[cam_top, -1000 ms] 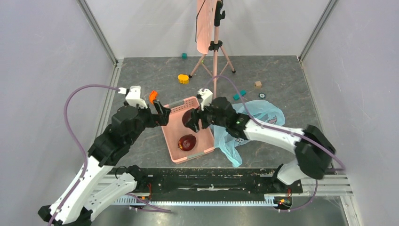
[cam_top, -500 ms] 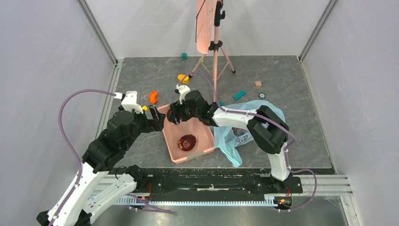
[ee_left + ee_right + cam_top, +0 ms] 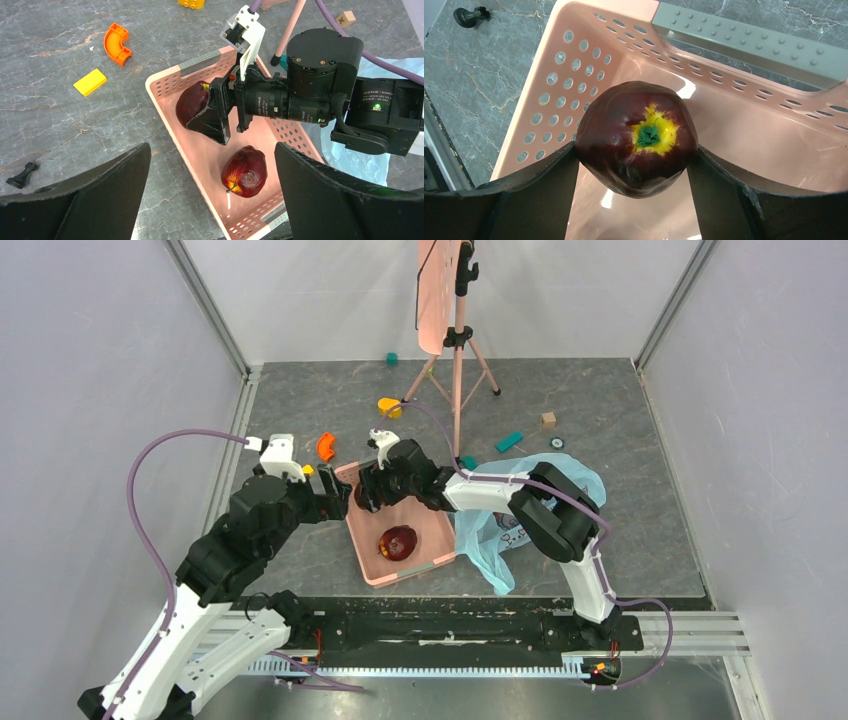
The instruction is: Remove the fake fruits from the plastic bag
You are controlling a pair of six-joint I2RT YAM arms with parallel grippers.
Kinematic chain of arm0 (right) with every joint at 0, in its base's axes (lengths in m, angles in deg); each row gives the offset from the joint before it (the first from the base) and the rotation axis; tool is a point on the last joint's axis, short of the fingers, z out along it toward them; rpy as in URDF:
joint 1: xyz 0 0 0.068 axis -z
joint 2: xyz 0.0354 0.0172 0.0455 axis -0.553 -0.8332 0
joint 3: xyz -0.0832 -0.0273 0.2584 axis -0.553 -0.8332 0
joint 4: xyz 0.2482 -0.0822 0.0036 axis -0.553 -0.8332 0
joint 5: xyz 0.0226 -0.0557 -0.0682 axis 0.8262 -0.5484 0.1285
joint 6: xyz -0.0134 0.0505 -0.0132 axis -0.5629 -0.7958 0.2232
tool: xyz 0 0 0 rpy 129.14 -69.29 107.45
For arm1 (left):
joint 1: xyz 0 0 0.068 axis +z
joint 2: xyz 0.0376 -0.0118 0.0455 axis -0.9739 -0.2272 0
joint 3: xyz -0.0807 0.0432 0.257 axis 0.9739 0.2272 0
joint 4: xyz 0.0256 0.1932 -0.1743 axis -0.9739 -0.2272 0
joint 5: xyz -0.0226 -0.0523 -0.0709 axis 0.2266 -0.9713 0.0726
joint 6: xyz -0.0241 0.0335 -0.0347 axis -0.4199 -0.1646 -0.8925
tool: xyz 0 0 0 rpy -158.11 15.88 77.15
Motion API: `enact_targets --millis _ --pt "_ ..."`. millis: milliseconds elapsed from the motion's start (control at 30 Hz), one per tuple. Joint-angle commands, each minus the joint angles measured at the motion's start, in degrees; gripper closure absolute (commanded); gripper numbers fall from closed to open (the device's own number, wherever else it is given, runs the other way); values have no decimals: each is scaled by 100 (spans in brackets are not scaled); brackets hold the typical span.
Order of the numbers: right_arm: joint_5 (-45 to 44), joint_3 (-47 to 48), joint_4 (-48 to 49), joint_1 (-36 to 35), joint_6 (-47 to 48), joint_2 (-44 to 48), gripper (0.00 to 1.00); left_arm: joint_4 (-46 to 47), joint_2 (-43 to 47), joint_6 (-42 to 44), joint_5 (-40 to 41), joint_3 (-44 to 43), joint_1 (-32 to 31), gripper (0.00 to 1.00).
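Observation:
In the right wrist view my right gripper is shut on a glossy dark-red fake fruit with a yellow patch and green stem end. It hangs over the far-left corner of the pink basket. From the left wrist this held fruit shows beside the right gripper's fingers. A second fake fruit lies on the basket floor near its front. My left gripper stands open just left of the basket, empty. The light-blue plastic bag lies crumpled right of the basket.
A pink tripod stand with a board rises behind the basket. Small toy blocks lie scattered: an orange curved piece, a yellow block, a teal block, a wooden cube. Grey walls close in both sides.
My right gripper carried the fruit leftward from the basket's middle to its far-left corner. The left arm drew back slightly toward the left. The second fruit stayed put.

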Motion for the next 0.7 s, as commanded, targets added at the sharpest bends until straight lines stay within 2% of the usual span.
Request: enact_targets --millis 0,167,367,533,667 --pt "94 276 69 -27 -11 -68 20 57 -35 429 -20 0 33 0" --pt "-33 300 -53 -26 61 103 10 57 -69 426 -33 24 32 0" --pt "-209 381 -407 -26 335 773 6 30 -89 444 54 -38 29 0" --pt "-515 135 -787 -26 618 1917 6 54 -275 396 9 -182 33 0" --pt "-1132 -682 -1062 -26 693 3294 6 222 -431 335 -160 -211 32 0"
